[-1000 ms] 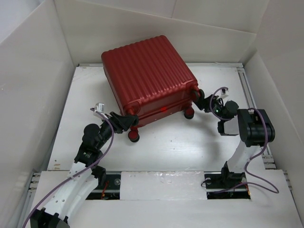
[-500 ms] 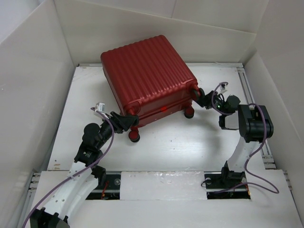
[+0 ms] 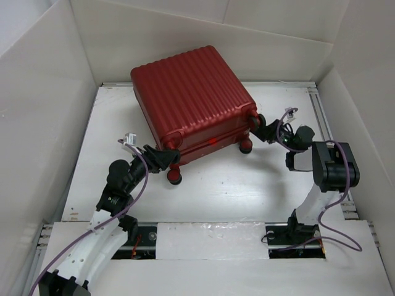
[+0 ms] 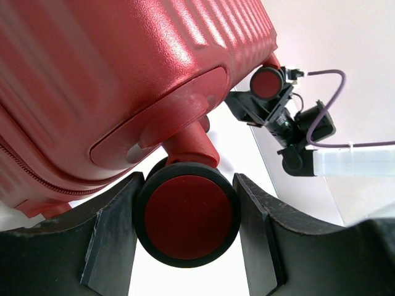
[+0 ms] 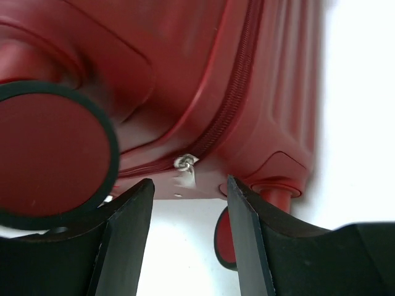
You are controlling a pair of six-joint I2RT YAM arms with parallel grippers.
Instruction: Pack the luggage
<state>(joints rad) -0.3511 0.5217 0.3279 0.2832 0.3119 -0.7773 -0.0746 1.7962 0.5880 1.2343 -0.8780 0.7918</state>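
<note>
The luggage is a dark-red ribbed hard-shell suitcase, closed, lying flat at the back middle of the table. It also shows in the left wrist view and the right wrist view. My left gripper is at its near left corner, and in its wrist view it is shut snugly on a red wheel with a black tyre. My right gripper is at the suitcase's right corner, open. The silver zipper pull lies just beyond its fingertips, with a wheel to the left.
White panel walls enclose the white table on three sides. A metal rail runs along the right edge. A lower wheel rests on the table in front of the left gripper.
The right arm's wrist has moved back and to the right while its gripper stays at the suitcase's right corner. The suitcase has shifted very slightly. The left arm has not moved.
</note>
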